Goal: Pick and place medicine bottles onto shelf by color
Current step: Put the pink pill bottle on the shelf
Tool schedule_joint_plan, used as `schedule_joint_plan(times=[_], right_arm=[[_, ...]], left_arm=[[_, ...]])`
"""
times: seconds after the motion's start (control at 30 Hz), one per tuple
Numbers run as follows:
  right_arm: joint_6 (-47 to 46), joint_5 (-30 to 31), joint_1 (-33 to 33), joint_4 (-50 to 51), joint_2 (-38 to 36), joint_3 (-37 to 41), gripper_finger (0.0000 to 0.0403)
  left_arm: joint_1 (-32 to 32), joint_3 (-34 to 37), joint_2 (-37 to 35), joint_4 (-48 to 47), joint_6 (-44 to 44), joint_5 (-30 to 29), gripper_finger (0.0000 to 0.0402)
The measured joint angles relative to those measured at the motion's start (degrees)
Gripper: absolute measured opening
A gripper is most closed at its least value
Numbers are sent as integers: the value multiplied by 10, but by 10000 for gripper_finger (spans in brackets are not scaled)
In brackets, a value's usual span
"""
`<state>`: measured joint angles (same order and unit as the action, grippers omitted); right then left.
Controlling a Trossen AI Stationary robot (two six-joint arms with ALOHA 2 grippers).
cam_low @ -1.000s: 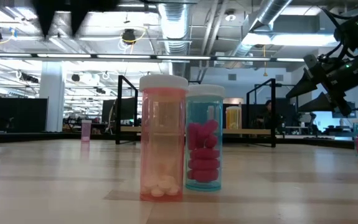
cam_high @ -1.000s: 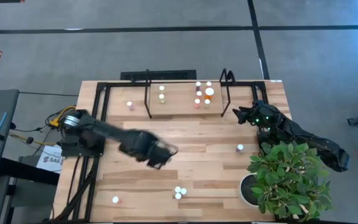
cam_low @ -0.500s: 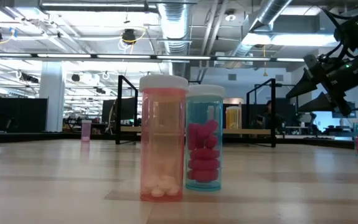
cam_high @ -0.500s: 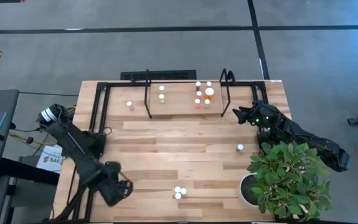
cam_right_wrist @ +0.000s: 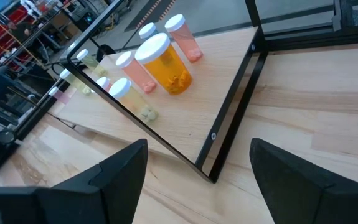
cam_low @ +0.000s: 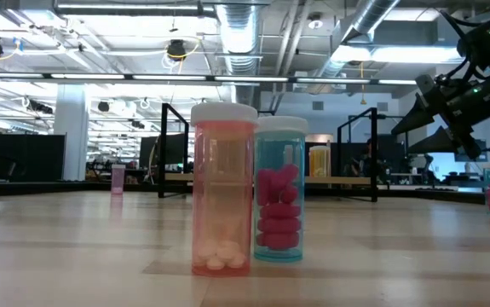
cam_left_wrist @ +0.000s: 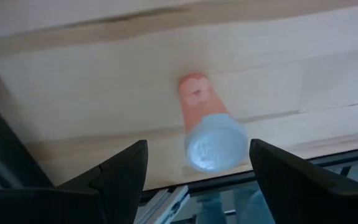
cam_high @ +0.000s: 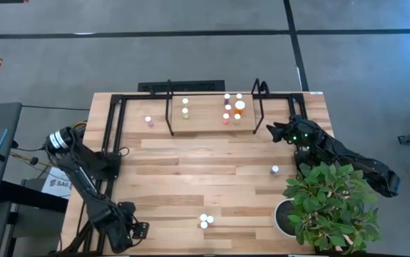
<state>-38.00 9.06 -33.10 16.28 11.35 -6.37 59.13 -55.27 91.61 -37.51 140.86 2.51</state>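
Plank table (cam_high: 212, 171) is carrying the shelf (cam_high: 205, 114) along its far edge, several bottles standing on it. Left gripper (cam_high: 130, 232) is hanging at the near left corner, jaws spread wide over a pink bottle (cam_left_wrist: 205, 124). Right gripper (cam_high: 279, 132) is idling beside the shelf's right hoop, jaws wide, holding nothing

- We see a large open lab or workshop hall: exposed ceiling ducts (cam_low: 372, 21) and strip lights.
- Grey concrete floor (cam_high: 190, 57) surrounds our plank table (cam_high: 212, 178).
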Motion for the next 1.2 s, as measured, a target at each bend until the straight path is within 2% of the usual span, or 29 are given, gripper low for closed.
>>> schedule_joint_plan(times=[0.33, 0.5, 0.87, 1.2], right_arm=[[0, 0, 0, 0, 0, 0, 305], [0, 0, 0, 0, 0, 0, 305], [0, 0, 0, 0, 0, 0, 305], [0, 0, 0, 0, 0, 0, 305]], left_arm=[[-12, 0, 13, -15, -22, 2, 267], [-33, 0, 13, -30, -50, 33, 260], [-37, 0, 13, -25, -70, 26, 155], [-51, 0, 13, -25, -73, 43, 121]])
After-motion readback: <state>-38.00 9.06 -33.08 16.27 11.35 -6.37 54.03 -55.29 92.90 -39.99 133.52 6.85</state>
